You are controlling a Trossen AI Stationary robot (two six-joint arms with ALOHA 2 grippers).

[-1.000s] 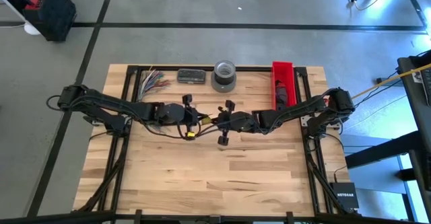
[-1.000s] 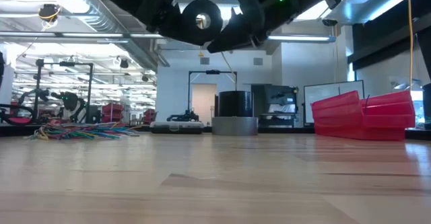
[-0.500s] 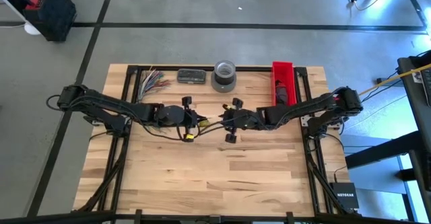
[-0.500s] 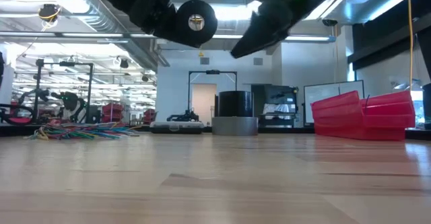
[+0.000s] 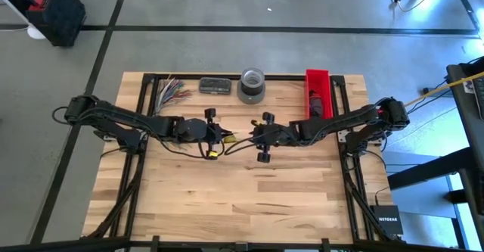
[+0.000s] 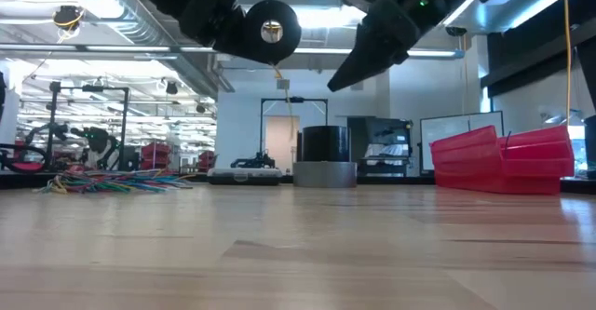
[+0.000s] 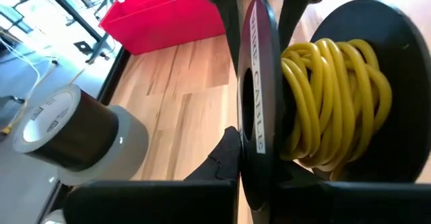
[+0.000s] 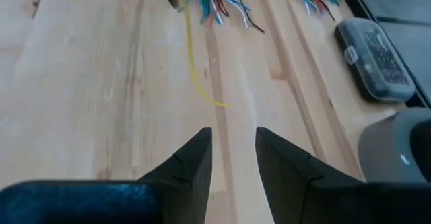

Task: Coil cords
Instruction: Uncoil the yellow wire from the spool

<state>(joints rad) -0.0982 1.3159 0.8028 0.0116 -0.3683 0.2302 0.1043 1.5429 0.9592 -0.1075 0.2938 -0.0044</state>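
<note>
My left gripper (image 5: pixel 215 135) is shut on a black spool (image 7: pixel 316 103) wound with yellow cord (image 7: pixel 330 103), held above the middle of the table. The cord's loose end (image 8: pixel 190 56) hangs down from the spool (image 6: pixel 270 31), clear of the wood. My right gripper (image 5: pixel 259 137) stands open a little to the spool's right, nothing between its fingers (image 8: pixel 195 160). A bundle of multicoloured cords (image 5: pixel 172 91) lies flat at the table's far left. My left gripper pinches one flange of the spool at its rim (image 7: pixel 256 173) between its two fingers. It comes from the table's left, slanting slightly down. The spool is lifted clear of the table, its axis running near to far, with the yellow tail hanging below it.
At the far edge stand a grey tape roll (image 5: pixel 252 85) and a flat grey case (image 5: pixel 215 85). A red bin (image 5: pixel 318 93) sits at the far right. Bare wood lies below and in front of both grippers.
My right gripper has opened and drawn back from the spool toward the table's right edge. The yellow cord's end now hangs loose below the spool. The spool stays where it was.
</note>
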